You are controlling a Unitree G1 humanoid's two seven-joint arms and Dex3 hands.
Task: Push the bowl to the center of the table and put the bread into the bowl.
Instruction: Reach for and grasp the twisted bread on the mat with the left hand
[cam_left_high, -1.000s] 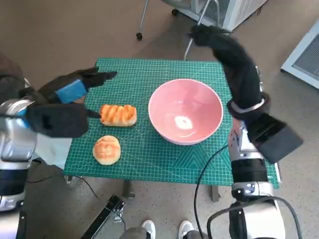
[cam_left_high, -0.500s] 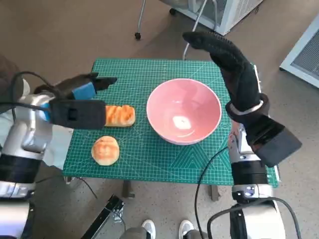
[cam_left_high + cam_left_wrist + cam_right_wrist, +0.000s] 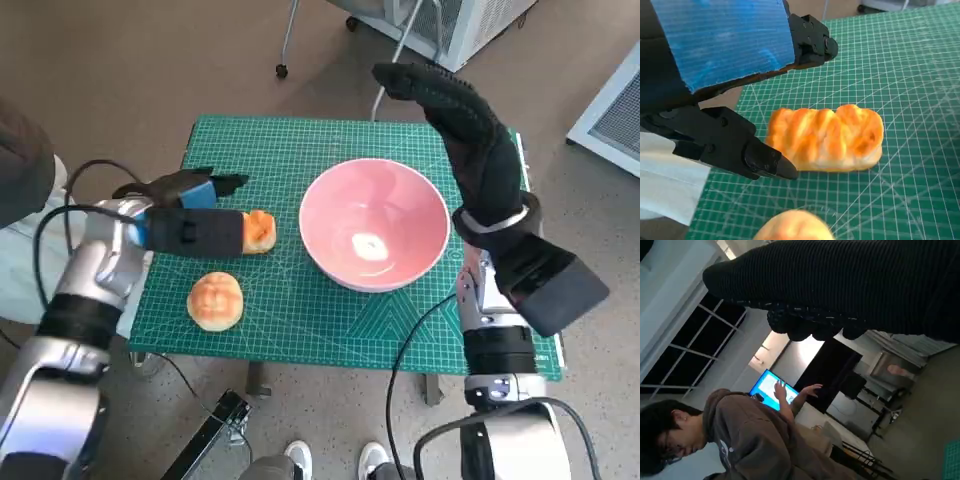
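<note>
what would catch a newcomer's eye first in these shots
The big pink bowl near the middle of the green mat, with the gloved right hand raised over its far right rim. Left of it, the blue-taped left hand hangs over the long bread, fingers apart on either side of it, and a round bun lies nearer the front edge.

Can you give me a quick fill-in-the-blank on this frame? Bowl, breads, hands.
1. The bowl on the green mat is coloured ____.
2. The number of bread pieces on the mat is ____.
3. The hand reaching over the long striped bread is the ____ hand.
4. Inside the bowl there is ____ bread so far; the round bread lies on the mat.

Missing words: pink; two; left; no
</note>
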